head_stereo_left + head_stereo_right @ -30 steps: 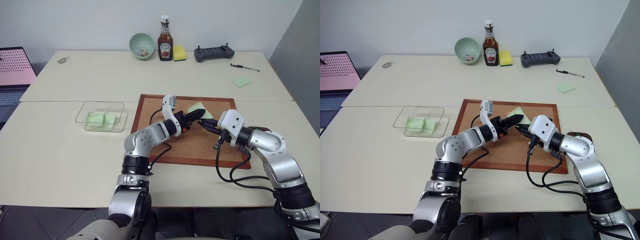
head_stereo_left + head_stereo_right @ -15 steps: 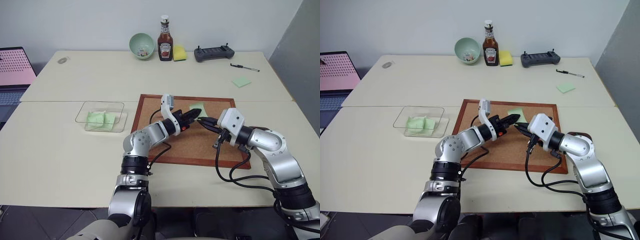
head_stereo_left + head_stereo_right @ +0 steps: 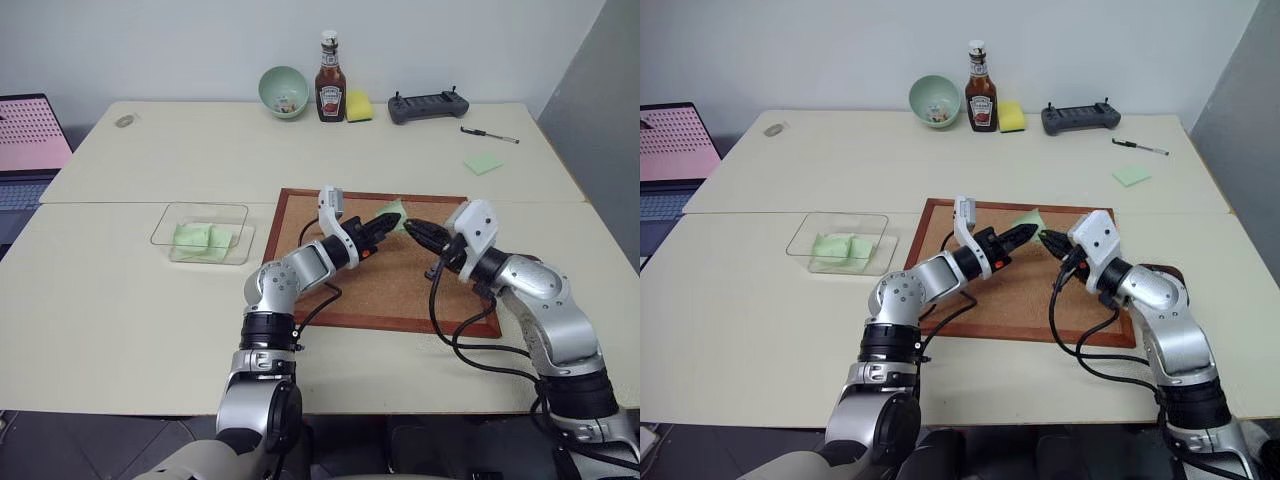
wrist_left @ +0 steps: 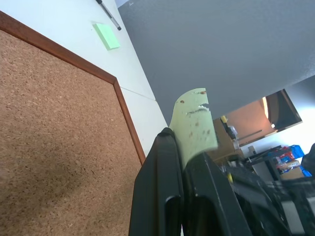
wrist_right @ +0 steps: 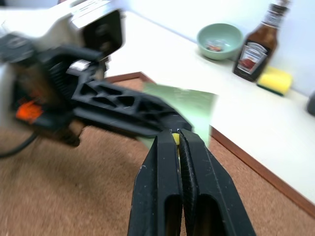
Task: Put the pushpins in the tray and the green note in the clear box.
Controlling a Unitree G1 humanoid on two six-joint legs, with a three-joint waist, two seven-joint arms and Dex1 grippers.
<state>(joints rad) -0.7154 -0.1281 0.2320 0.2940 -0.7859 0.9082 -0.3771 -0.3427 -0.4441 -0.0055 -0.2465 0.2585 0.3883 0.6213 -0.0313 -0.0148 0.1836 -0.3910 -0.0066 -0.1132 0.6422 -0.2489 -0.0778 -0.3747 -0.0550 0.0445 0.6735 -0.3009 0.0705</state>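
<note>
Left eye view: at frame centre, over the corkboard [image 3: 390,290], the left pincer [image 3: 383,222] is closed on the green note [image 3: 392,212]. The right pincer [image 3: 412,228] meets it from the right, fingers pressed together. The clear box [image 3: 202,233] sits at centre left on the counter [image 3: 120,300], holding crumpled green papers [image 3: 200,238].

Left wrist view: the note [image 4: 195,123] stands clamped between the closed fingers [image 4: 160,196].

Right wrist view: at lower centre, the closed fingers [image 5: 162,191] pinch a small yellow object [image 5: 175,138], probably a pushpin; the note [image 5: 189,113] lies behind.
</note>
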